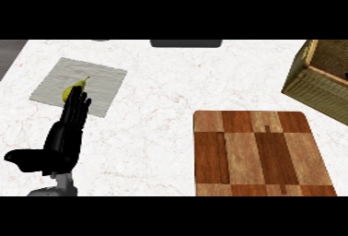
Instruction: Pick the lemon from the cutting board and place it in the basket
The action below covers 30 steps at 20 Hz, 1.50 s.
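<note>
In the head view, the pale marbled surface (170, 92) filled most of the frame. At the lower left, the left robot hand (65, 133) came up from the bottom edge, its fingers straight and stretched toward the upper left, its thumb stuck out to the left; it grasped nothing. The fingertips (80, 94) lay over the lower part of a yellow-green fruit, apparently the lemon (73, 87), though its pointed tip made it hard to name for certain. Whether the fingers touched it or hung just above could not be told. The fruit sat on a grey cloth-like mat (81, 73) in the upper left of the frame.

A wooden cutting board (262, 154) of dark and light strips lay at the lower right, well apart from the fruit, with nothing on it. A woven basket (319, 80) stood at the right edge, partly cut off by the frame. A dark object (186, 43) showed at the top centre.
</note>
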Available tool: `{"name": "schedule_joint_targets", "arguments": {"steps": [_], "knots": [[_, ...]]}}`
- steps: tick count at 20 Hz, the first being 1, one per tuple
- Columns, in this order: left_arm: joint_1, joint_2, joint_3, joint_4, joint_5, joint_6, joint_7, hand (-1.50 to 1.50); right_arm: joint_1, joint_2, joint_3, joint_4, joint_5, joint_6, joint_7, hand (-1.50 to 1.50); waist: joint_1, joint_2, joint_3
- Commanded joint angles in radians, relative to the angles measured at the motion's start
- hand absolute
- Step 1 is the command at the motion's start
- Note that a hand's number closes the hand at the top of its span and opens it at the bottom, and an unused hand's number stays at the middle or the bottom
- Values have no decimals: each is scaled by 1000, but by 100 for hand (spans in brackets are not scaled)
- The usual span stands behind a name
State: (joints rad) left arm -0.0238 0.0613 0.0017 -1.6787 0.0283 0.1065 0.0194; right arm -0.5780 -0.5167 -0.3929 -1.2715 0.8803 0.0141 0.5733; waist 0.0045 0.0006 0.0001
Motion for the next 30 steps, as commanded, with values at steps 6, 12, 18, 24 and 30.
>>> {"name": "schedule_joint_targets", "arguments": {"steps": [6,12,18,24,30], "knots": [[-7,-35,-21,70,-31,11,-61,0,100,-7,-42,142,-44,-96,-119,-150,-1,2,0],[37,-6,-5,-36,2,-15,19,0,37,-58,-67,118,-121,-89,-138,-150,0,-1,0],[44,-17,-6,10,-6,-19,-45,0,69,-27,-89,61,-135,-230,-194,-150,0,0,0],[1,-20,-1,15,-24,5,-19,0,87,-85,-117,-58,-120,-255,-138,-150,-8,-2,0],[66,-32,-51,-124,-54,27,69,0,156,-122,-168,-157,-109,-247,-41,-150,-4,-3,0]]}}
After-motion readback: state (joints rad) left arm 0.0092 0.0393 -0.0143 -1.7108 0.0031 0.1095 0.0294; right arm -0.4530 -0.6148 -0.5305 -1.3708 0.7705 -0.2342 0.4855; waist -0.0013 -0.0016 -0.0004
